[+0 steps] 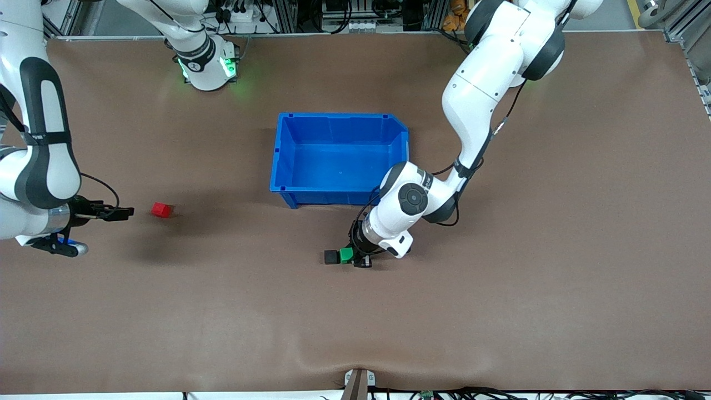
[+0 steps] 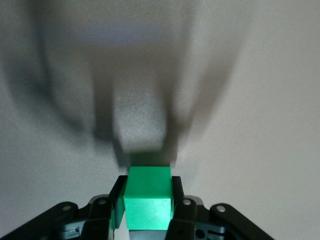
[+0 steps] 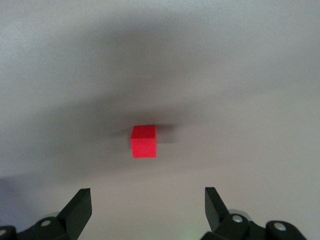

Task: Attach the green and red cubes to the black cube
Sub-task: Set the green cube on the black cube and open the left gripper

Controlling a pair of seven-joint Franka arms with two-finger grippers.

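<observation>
Plainly we are dealing with small, light, stiff blocks: the green cube (image 1: 346, 254) keeps crisp edges between the pads of the left tool (image 1: 353, 256), so we judge it firm enough to take a squeeze on two flat parallel faces without giving. That is how the left tool has it now, closed on the green cube, its fingers (image 2: 118, 200) pressed on two facing sides and the face toward the black cube left bare. The black cube (image 1: 331, 256) sits on the tabletop (image 1: 500, 311) touching, or all but touching, that bare green face, at about 9 o'clock of it in the front view; whether the two have joined we cannot tell. Both lie nearer the front camera than the bin (image 1: 289, 166), at roughly its 6 o'clock. The red cube (image 1: 162, 209) rests alone toward the right arm's end of the tabletop, well apart from the other two, and the right tool (image 1: 129, 211) hovers just beside it at its 9 o'clock, jaws spread wide and empty, the cube centred ahead of them in the right wrist view. We would take red the same way, across two flat sides, low enough that it cannot tip; the matte faces look unlikely to slip. By count we see one green cube, one red cube, one black cube, one blue bin with nothing in it, and two tools.
</observation>
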